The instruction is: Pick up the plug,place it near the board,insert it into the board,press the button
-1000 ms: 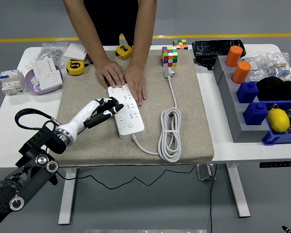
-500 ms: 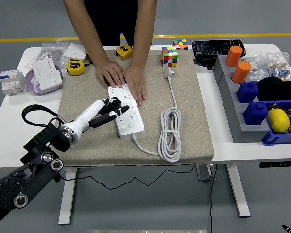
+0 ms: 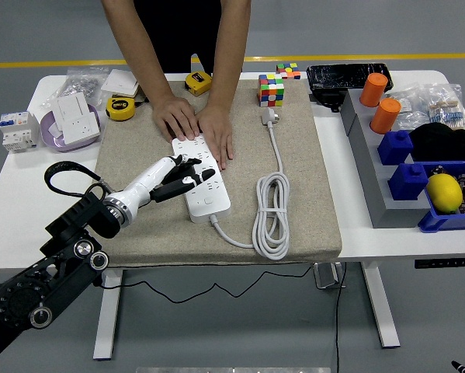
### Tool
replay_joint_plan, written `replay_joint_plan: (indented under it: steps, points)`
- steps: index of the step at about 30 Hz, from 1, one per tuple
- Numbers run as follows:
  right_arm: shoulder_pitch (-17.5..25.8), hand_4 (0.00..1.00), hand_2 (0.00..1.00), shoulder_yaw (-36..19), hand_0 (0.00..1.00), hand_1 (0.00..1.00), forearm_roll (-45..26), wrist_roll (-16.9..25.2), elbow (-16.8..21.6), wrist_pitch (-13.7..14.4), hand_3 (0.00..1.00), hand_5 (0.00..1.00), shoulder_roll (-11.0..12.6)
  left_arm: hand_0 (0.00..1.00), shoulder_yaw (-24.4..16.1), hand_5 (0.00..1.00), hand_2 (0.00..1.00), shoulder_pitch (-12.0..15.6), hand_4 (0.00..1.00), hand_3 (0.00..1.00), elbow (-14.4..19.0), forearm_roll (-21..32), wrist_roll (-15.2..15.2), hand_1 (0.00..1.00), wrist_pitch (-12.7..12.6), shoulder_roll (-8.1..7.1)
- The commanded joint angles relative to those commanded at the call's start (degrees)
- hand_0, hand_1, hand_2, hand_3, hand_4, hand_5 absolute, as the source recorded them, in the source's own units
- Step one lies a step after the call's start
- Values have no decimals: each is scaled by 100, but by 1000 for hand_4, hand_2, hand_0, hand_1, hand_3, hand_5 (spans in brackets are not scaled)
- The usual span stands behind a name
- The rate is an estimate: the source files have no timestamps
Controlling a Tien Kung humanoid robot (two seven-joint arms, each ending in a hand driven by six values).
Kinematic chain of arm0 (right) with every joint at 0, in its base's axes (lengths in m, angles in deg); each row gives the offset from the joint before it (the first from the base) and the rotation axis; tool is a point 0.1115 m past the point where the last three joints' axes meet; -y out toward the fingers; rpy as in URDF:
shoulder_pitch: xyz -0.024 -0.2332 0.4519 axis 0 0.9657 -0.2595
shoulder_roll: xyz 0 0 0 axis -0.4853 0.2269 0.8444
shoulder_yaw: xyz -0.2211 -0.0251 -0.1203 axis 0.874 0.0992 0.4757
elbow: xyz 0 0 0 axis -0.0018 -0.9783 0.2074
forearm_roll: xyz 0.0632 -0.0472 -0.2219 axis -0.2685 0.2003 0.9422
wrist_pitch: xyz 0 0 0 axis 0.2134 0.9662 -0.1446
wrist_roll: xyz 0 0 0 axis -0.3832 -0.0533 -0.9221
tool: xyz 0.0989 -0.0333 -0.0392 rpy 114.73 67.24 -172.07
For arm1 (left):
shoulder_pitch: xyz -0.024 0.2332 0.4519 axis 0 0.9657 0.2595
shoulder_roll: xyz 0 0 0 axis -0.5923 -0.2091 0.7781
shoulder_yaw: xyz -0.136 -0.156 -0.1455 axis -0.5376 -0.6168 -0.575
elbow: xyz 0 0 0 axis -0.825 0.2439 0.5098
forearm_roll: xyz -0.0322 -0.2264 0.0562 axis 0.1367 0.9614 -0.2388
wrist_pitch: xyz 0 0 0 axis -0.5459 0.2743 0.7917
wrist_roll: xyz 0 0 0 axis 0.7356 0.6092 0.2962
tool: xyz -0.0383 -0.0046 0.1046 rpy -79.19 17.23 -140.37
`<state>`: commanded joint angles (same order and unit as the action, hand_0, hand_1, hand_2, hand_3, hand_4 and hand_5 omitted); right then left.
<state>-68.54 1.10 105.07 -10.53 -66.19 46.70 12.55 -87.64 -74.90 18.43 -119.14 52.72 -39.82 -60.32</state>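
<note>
left robot hand (image 3: 187, 177) over the board, plug still unplugged.

since a second ago i've moved my left robot hand rightward onto the white board (image 3: 202, 176); its fingers are spread, holding nothing, tips over the sockets near the button end. that looks like lining up a press, yet the plug (image 3: 269, 116) lies loose on the mat (image 3: 310, 186), well apart, its cable (image 3: 271, 217) coiled beside the board. a person's two hands (image 3: 195, 124) pin the board's far end. i count one board, one plug, two tape measures (image 3: 121, 107), two cubes (image 3: 272, 89) on the surface (image 3: 15, 179).
</note>
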Motion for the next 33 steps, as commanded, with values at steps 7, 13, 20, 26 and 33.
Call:
replay_joint_plan:
  steps: [7,13,20,26,33]
  points:
    - [4,998,790,3,998,850,-6,4,0,1,807,991,-1,998,-239,998,889,-16,998,837,-7,-721,22,963,-274,-36]
    - [6,998,790,10,998,850,-17,10,0,5,807,991,2,998,-282,998,861,-25,998,796,-95,-1188,-56,948,-227,-125]
    - [11,998,790,6,998,849,-13,5,0,4,807,990,2,995,-26,998,851,-55,998,787,-98,-1039,-22,931,-171,-161]
    - [-14,998,790,16,998,850,-26,11,0,8,807,990,6,993,152,998,844,-167,998,783,-176,-1083,-47,928,-138,-173]
    - [-19,998,790,-4,998,851,-21,4,0,9,807,991,8,989,226,998,844,-242,998,780,-303,-1125,-60,928,-112,-171]
